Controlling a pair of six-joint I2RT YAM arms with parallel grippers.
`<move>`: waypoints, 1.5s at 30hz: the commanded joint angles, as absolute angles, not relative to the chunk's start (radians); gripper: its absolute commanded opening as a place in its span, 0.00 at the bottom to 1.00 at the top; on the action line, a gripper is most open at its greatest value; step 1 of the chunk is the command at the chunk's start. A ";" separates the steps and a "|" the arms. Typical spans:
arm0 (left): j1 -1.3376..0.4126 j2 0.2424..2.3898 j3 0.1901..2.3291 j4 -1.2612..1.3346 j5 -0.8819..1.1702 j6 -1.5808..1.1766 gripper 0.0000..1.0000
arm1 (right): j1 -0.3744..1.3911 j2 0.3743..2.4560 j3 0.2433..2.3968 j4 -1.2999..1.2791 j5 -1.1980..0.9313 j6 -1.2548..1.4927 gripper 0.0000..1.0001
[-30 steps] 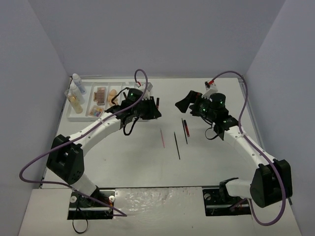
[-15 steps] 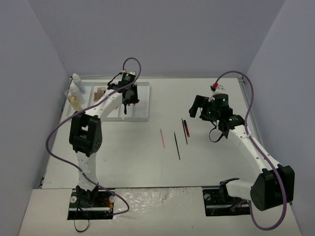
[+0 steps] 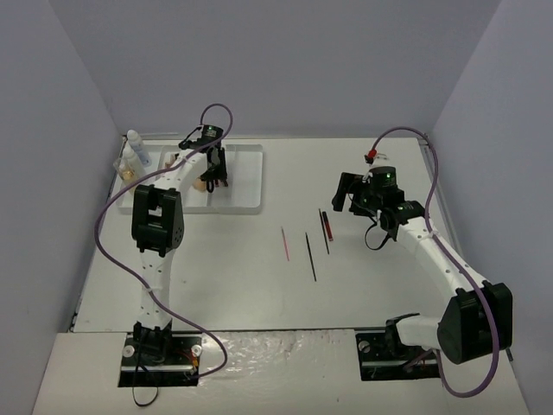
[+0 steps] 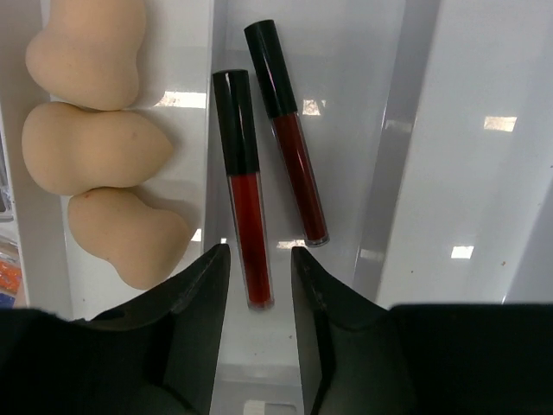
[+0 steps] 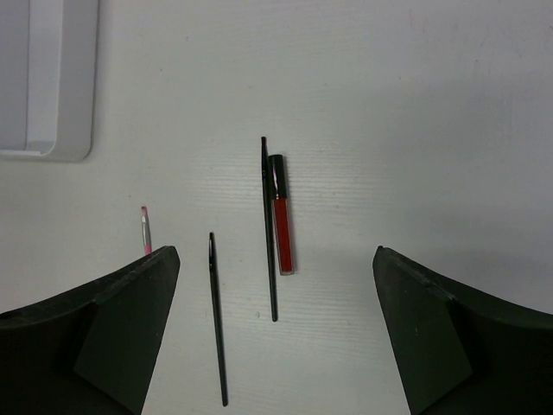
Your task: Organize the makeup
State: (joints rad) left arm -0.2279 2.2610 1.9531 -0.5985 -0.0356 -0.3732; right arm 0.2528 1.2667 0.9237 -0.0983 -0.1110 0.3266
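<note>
In the left wrist view my left gripper (image 4: 259, 272) is open, jaws a narrow gap apart, over a compartment of the white tray (image 4: 484, 173). Two red gloss tubes with black caps lie there; the lower end of the left tube (image 4: 244, 207) sits between my fingertips, untouched, and the right tube (image 4: 289, 138) lies beside it. Three peach sponges (image 4: 91, 147) fill the adjoining compartment. My right gripper (image 5: 275, 252) is wide open and empty above the table, over a red gloss tube (image 5: 282, 225), two thin black pencils (image 5: 269, 233) (image 5: 217, 320) and a pink-tipped pencil (image 5: 145, 229).
The tray (image 3: 244, 201) stands at the far left of the table, with bottles (image 3: 132, 149) at its left end. The loose pencils (image 3: 310, 256) lie mid-table between the arms. The tray's corner (image 5: 52, 104) shows in the right wrist view.
My left arm has swung from the table's middle to the far left and now hangs over the tray. My right gripper has shifted slightly right and turned down over the pencils.
</note>
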 commanded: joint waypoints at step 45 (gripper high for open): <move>-0.234 1.234 1.234 -0.418 0.064 -0.342 0.97 | 0.347 1.766 1.005 -0.087 0.041 0.277 0.06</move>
